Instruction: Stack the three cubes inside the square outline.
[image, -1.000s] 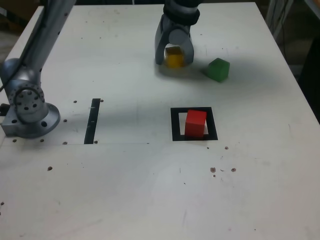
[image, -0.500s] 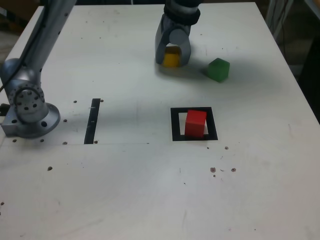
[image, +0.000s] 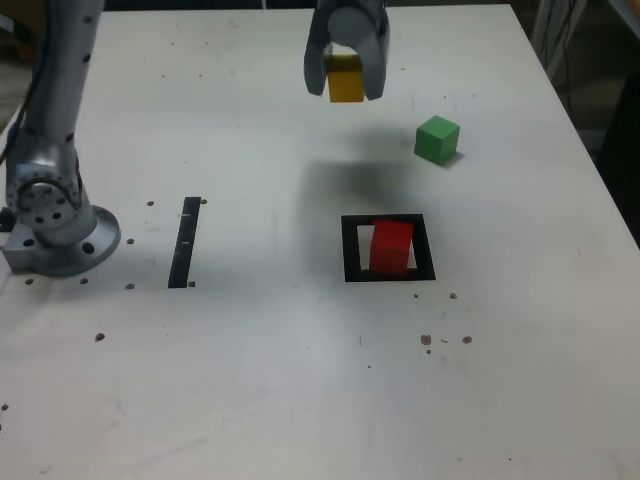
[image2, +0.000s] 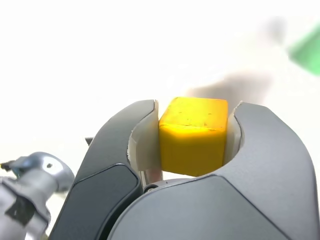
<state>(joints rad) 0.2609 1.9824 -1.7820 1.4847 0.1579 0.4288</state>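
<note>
The square outline near the table's middle holds the red cube. My gripper clamps the yellow cube above the far edge; the green cube sits apart. The wrist view shows both pads pressing it.

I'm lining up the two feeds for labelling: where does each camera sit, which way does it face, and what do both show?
Exterior view: off the arm, high above the near edge of the white table, looking down and across it; shows the arm's base, its links and the gripper lifted above the tabletop, plus the red cube in the square outline.
Wrist view: mounted behind the jaws, looking out along them; both dark jaws fill the foreground.
Shared: the yellow cube clamped in the gripper, and the green cube.
</note>
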